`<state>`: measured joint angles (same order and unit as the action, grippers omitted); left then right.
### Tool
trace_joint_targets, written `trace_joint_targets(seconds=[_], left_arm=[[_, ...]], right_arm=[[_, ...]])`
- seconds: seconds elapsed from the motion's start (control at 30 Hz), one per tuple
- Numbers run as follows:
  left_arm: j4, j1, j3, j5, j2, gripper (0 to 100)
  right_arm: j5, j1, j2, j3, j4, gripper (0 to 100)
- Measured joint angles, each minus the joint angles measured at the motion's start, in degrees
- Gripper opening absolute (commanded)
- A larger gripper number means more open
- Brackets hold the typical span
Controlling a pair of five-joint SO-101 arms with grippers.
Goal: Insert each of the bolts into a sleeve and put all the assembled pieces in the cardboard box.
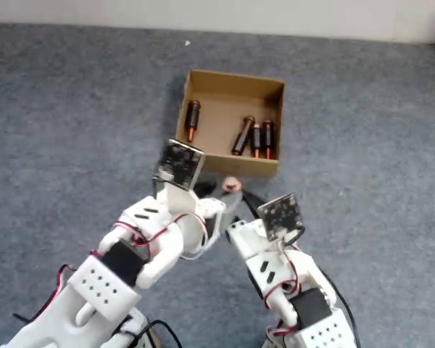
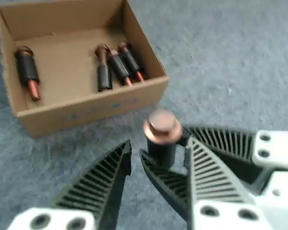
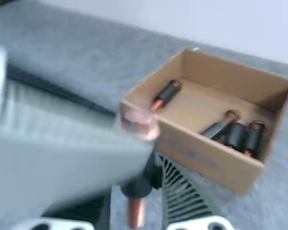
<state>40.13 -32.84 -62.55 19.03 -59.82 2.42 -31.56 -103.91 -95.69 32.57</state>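
Note:
My right gripper (image 3: 134, 194) is shut on a black sleeve (image 3: 136, 188) with a copper bolt through it. The bolt's round head (image 3: 139, 122) is up and its tip pokes out below. This piece (image 2: 161, 139) stands upright just in front of the cardboard box (image 1: 229, 165). My left gripper (image 2: 158, 146) is open, its ribbed fingers (image 2: 103, 182) on either side of the piece, right against the right gripper's fingers. From above, the bolt head (image 1: 231, 184) shows between both arms' tips. Several assembled pieces (image 1: 255, 136) lie inside the box.
The box (image 2: 86, 112) sits on grey carpet, with one piece (image 2: 27, 72) apart at one side. The left arm's body (image 3: 53, 143) crowds close beside the right gripper. Open carpet lies on both sides of the box.

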Motion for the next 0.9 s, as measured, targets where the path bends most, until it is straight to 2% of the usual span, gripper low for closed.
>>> trace_joint_targets(seconds=[0.23,0.43,0.6,0.83,0.9], left_arm=[[2.99,-0.09,0.26,-0.44,-0.18,22],[14.68,0.0,5.36,-4.13,-3.6,22],[20.31,4.48,5.1,-4.84,-14.95,22],[20.48,12.66,-6.42,-4.92,-37.8,22],[20.48,14.77,-9.58,-4.92,-42.2,19]], right_arm=[[-0.79,1.14,0.09,0.0,0.0,0.5],[-0.79,1.93,0.09,0.0,0.0,0.5],[-1.05,6.68,0.0,0.0,0.0,0.5],[-1.23,7.74,0.0,0.0,0.0,0.5],[-1.23,7.74,0.0,0.0,0.0,0.5]])
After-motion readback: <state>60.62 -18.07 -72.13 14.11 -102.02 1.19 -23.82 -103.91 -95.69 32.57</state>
